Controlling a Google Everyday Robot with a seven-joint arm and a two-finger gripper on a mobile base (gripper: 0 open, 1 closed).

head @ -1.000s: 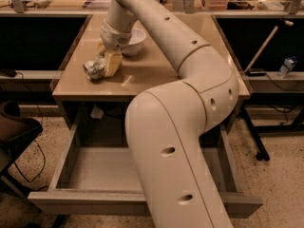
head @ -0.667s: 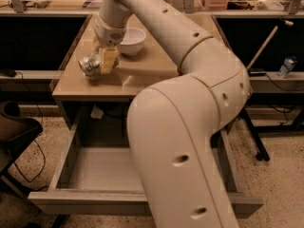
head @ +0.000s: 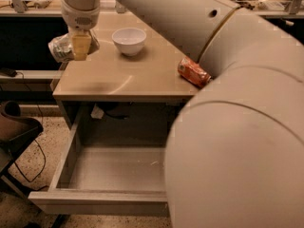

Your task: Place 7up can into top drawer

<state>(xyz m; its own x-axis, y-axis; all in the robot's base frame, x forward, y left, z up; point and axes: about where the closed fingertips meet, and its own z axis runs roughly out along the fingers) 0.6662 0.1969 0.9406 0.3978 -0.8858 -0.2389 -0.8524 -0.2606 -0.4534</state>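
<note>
My gripper [head: 78,46] hangs over the far left edge of the tabletop, shut on the 7up can [head: 61,48]. The can is silver-white, dented, and held on its side above the table's left corner. The top drawer [head: 107,169] is pulled open below the table, its grey-beige floor bare; the front panel [head: 95,202] is nearest the camera. My arm [head: 213,80] fills the right side of the view and hides the drawer's right part.
A white bowl [head: 128,40] stands on the tabletop [head: 118,80] just right of the gripper. An orange dented can [head: 193,72] lies at the table's right, against my arm. A dark chair [head: 16,127] is at the left. Benches with tools stand behind.
The gripper has lifted the 7up can off the tabletop and carried it left, out past the table's left edge. My arm has shifted, so the orange can now shows.
</note>
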